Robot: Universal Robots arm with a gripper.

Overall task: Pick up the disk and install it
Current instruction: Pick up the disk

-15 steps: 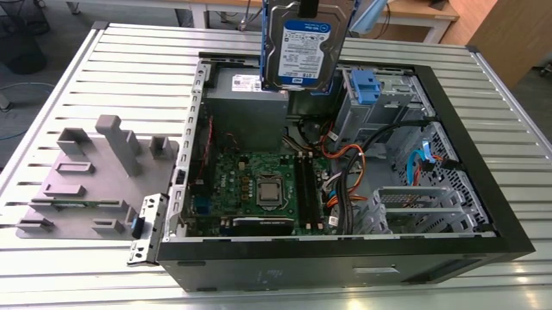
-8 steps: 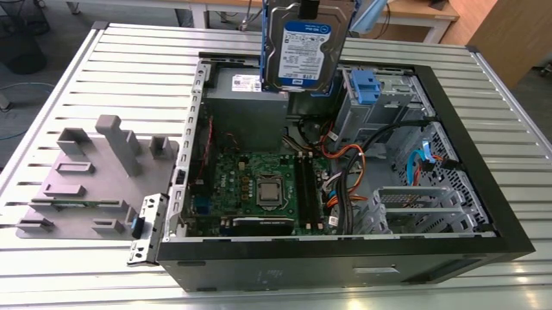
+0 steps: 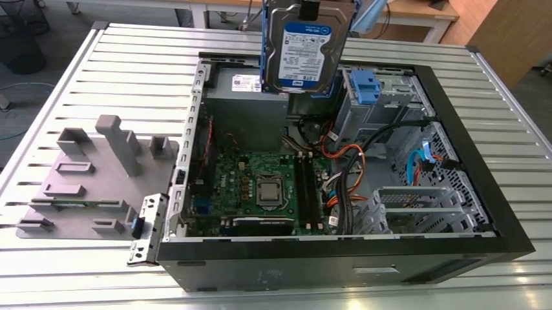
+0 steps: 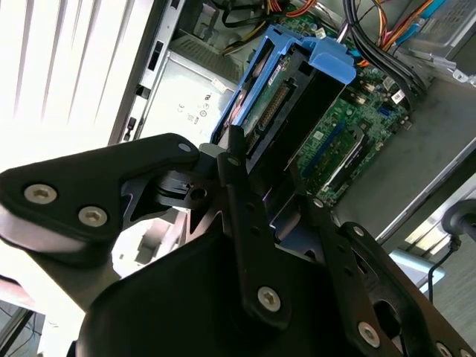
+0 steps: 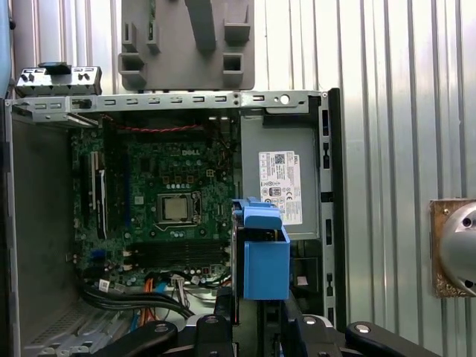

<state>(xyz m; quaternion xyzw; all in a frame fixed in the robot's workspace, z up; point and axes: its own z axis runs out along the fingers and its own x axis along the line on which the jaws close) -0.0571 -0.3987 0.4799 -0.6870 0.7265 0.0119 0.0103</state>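
- The disk (image 3: 306, 48) runs off the upper edge of the exterior view, so its top end is cut off.
- In the second wrist view the pincer's black body covers the near part of the disk. Past it show a connector end and the blue side rails.
- In the first wrist view the disk is seen end-on as a blue block (image 5: 260, 256), with its flat faces hidden.
- The pincer (image 4: 271, 182) is closed to the disk's thickness. One black finger (image 4: 236, 171) lies along one flat face and its partner along the other.
- The pincer holds the disk on edge in the air over the open computer case (image 3: 483, 194).
- A grey plastic holder (image 3: 95, 174) lies on the slatted table (image 3: 103, 64), well away from the pincer toward the exterior view's left.
- Beneath the pincer sits the grey power supply (image 3: 245, 103), with the green circuit board (image 3: 258, 187) beside it.
- Toward the exterior view's right, near the held disk, stands a metal cage with a blue latch (image 3: 371, 97). Black and orange cables (image 3: 388, 148) trail past it.
- The disk carries a blue-and-white label facing the exterior camera, and its print is too small to make out.
- The power supply bears a white sticker (image 5: 279, 186) with fine print and small marks.
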